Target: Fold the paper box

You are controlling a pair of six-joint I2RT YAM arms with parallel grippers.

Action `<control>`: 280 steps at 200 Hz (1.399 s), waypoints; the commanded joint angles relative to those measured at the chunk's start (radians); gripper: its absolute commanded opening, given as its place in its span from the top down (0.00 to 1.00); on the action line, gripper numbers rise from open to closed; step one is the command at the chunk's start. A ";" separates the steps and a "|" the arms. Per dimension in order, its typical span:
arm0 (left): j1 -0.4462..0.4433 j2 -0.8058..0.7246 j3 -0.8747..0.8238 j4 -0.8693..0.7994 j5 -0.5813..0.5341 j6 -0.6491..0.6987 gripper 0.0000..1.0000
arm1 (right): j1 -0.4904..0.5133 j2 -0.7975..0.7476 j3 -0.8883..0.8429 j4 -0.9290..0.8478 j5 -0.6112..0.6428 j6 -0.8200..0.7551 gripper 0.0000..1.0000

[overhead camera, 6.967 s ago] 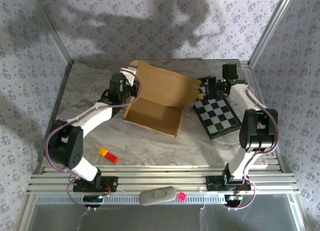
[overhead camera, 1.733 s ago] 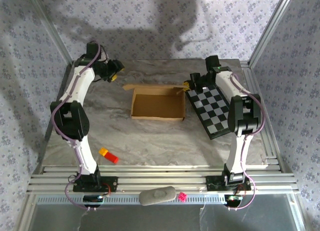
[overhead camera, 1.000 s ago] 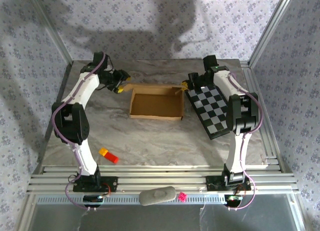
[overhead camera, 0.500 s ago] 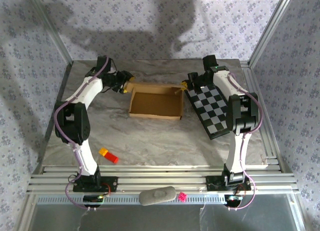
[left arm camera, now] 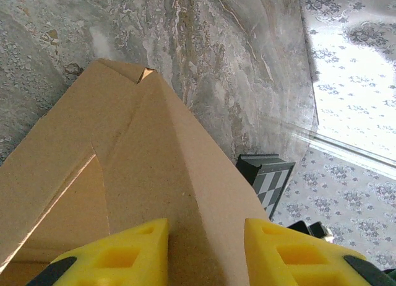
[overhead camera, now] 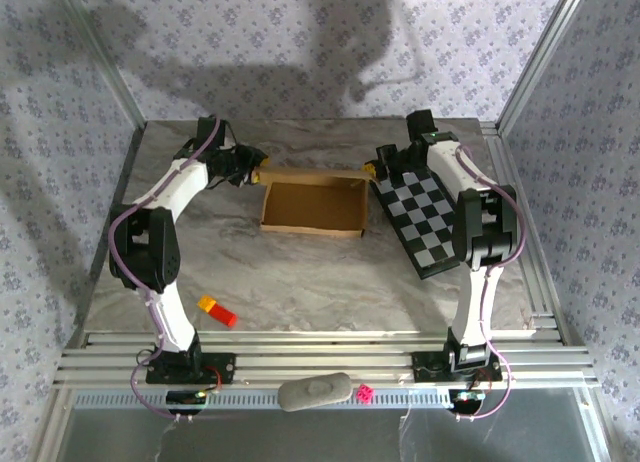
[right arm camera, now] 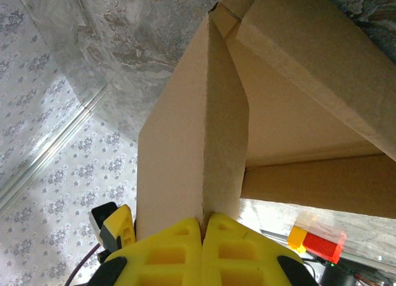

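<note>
The paper box [overhead camera: 312, 206] is plain brown cardboard, standing as an open tray mid-table with its back flap raised. My left gripper [overhead camera: 257, 170] is at the box's back left corner. In the left wrist view its yellow fingers [left arm camera: 124, 256] stand open astride a folded cardboard ridge [left arm camera: 167, 174] of the box. My right gripper [overhead camera: 371, 170] is at the back right corner. In the right wrist view it [right arm camera: 203, 227] is shut on the thin edge of an upright flap [right arm camera: 185, 143].
A black-and-white checkered board [overhead camera: 426, 222] lies just right of the box, under the right arm. An orange-and-red block [overhead camera: 217, 311] sits front left. A grey oblong object [overhead camera: 315, 391] and a small pink piece [overhead camera: 365, 392] rest on the front rails. Frame posts flank the table.
My left gripper swung from the back left of the table down to the box's back left corner, over the flap. The right gripper has closed at the back right corner.
</note>
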State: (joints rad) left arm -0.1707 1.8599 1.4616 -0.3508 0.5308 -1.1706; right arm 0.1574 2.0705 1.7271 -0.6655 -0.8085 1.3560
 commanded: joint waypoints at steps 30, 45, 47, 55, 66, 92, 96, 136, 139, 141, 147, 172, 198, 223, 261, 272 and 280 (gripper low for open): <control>-0.027 -0.031 0.068 0.011 0.065 -0.139 0.65 | 0.002 0.059 0.086 -0.062 -0.075 -0.034 1.00; -0.027 -0.024 0.084 0.008 0.079 -0.156 0.66 | -0.003 0.073 0.111 -0.074 -0.088 -0.035 1.00; -0.027 -0.023 0.087 0.007 0.079 -0.157 0.66 | -0.003 0.075 0.115 -0.076 -0.089 -0.035 1.00; -0.027 -0.021 0.097 0.001 0.081 -0.159 0.67 | -0.006 0.082 0.129 -0.084 -0.095 -0.035 1.00; -0.027 -0.019 0.110 -0.009 0.084 -0.161 0.67 | -0.008 0.095 0.150 -0.099 -0.105 -0.045 1.00; -0.027 -0.007 0.137 -0.028 0.110 -0.181 0.67 | -0.009 0.111 0.184 -0.136 -0.114 -0.066 1.00; -0.027 -0.004 0.143 -0.034 0.115 -0.181 0.68 | -0.009 0.111 0.186 -0.140 -0.117 -0.067 1.00; -0.027 -0.009 0.160 -0.057 0.126 -0.176 0.71 | -0.009 0.079 0.205 -0.160 -0.104 -0.070 1.00; -0.027 -0.008 0.161 -0.055 0.128 -0.177 0.71 | -0.009 0.078 0.206 -0.162 -0.103 -0.068 1.00; -0.028 -0.009 0.160 -0.055 0.129 -0.178 0.71 | -0.009 0.076 0.207 -0.163 -0.103 -0.069 1.00; -0.029 -0.010 0.160 -0.052 0.130 -0.183 0.71 | -0.009 0.073 0.211 -0.165 -0.101 -0.068 1.00; -0.030 -0.013 0.169 -0.054 0.133 -0.185 0.76 | -0.009 0.074 0.237 -0.192 -0.095 -0.079 1.00; -0.031 -0.019 0.152 -0.054 0.134 -0.183 0.83 | -0.006 0.074 0.235 -0.198 -0.094 -0.089 1.00; -0.035 -0.024 0.119 -0.052 0.133 -0.166 0.85 | -0.003 0.074 0.225 -0.203 -0.086 -0.104 1.00; -0.034 -0.031 0.061 -0.082 0.117 -0.106 0.82 | -0.001 0.085 0.206 -0.223 -0.066 -0.153 1.00; -0.033 -0.027 0.065 -0.122 0.101 -0.063 0.81 | -0.001 0.090 0.202 -0.231 -0.060 -0.172 1.00; -0.032 -0.024 0.061 -0.142 0.095 -0.039 0.81 | 0.000 0.092 0.201 -0.233 -0.052 -0.186 1.00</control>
State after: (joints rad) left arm -0.1738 1.8603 1.5253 -0.4065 0.5648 -1.1835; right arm 0.1326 2.1601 1.9377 -0.8268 -0.8452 1.2217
